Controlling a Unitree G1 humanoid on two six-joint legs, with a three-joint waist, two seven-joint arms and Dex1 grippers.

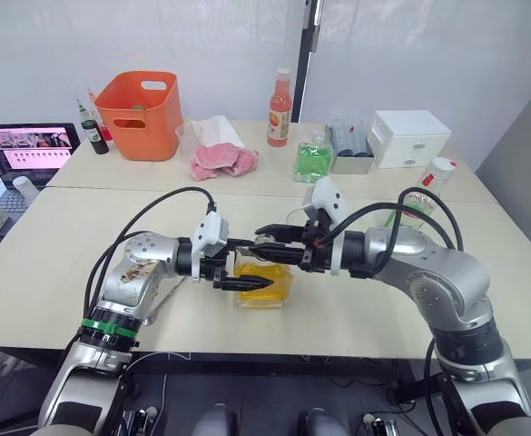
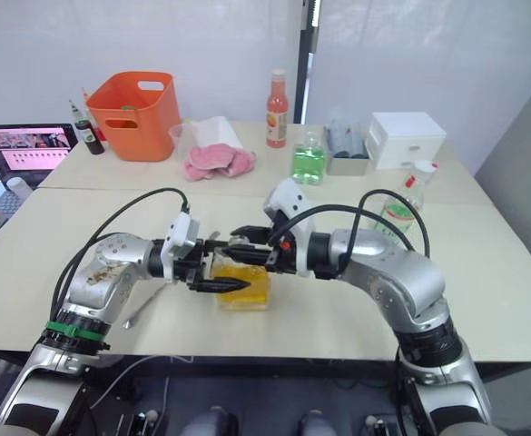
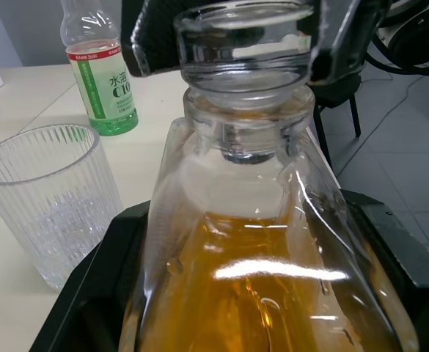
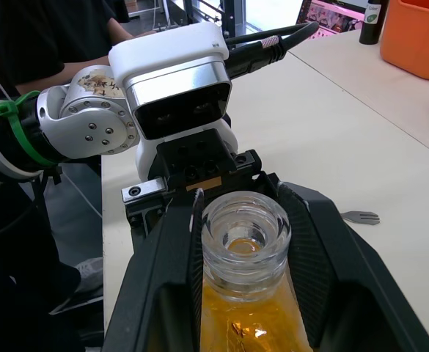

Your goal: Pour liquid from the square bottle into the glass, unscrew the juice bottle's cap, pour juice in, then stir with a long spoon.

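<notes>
The square bottle (image 1: 270,289) stands near the table's front edge, mostly full of orange-yellow liquid (image 3: 258,286). My left gripper (image 1: 251,266) is shut on its body from the left, one finger on each side. My right gripper (image 1: 267,243) comes in from the right and is shut on the thick glass top of the neck (image 4: 245,238). In the left wrist view, the ribbed clear glass (image 3: 47,198) stands beside the bottle and looks empty. The juice bottle (image 1: 417,198) with its white cap (image 1: 442,166) stands at the right. The long spoon (image 2: 145,307) lies on the table under my left arm.
On the far table stand an orange basket (image 1: 141,113), a pink cloth (image 1: 221,161), a tall pink-orange bottle (image 1: 280,109), a green square bottle (image 1: 313,160) and a white drawer box (image 1: 410,136). A laptop (image 1: 27,150) sits at the far left.
</notes>
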